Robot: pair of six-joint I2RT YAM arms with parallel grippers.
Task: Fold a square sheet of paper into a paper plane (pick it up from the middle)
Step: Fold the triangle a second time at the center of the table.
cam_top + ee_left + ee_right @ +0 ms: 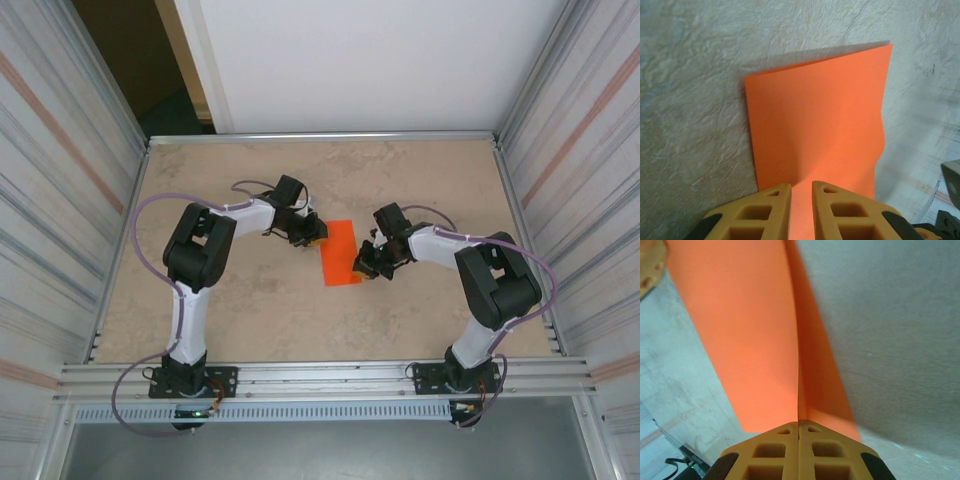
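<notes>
- Mottled beige surface [250, 310], boxed in by ribbed metal walls [60, 200], carries the orange sheet [340, 252], already doubled into a narrow rectangle near its middle.
- Left of the sheet, the left gripper [314, 233] stands at its far-left corner. The fingers [782, 200] are slightly parted, orange shows in the gap, and no pinch is evident.
- Right of the sheet, the right gripper [368, 264] has its fingers [790, 440] pressed together on the near-right edge, with the free edge of the raised upper layer running straight into their seam.
- This looks like the start of folding the upper layer's near-right corner over. It is best done with the left corner pinned flat while the right pinch carries the loose corner slowly across the sheet, so the layers stay aligned and the thin paper does not tear.
</notes>
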